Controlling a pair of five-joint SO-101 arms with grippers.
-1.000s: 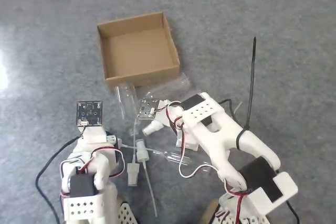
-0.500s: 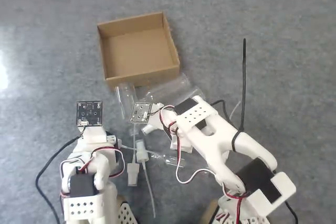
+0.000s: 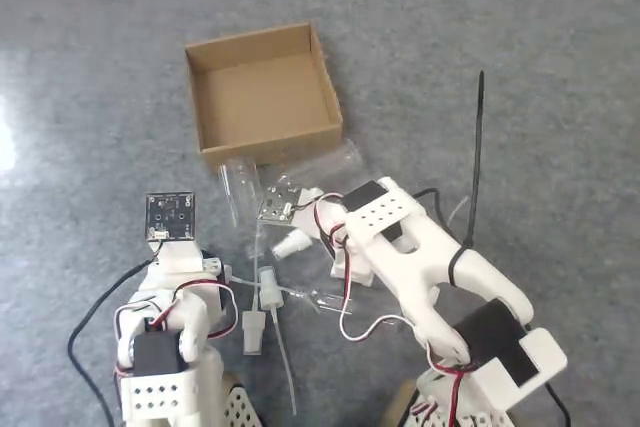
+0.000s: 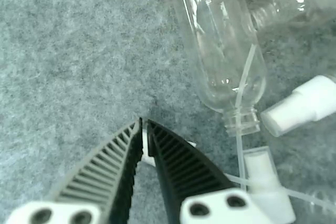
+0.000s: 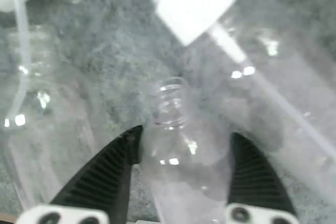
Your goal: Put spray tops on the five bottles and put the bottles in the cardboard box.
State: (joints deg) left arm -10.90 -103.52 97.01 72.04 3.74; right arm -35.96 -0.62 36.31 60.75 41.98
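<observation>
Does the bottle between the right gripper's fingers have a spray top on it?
No, the bottle between the fingers of the right gripper shows a bare, open neck.

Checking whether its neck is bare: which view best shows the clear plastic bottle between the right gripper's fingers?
The right wrist view: the clear plastic bottle sits in the right gripper, its neck capless. The high view has the right arm over it; in the left wrist view I cannot tell it from other bottles.

1 camera overhead, 2 wrist cameras close — sharing the bottles (image 3: 238, 192).
</observation>
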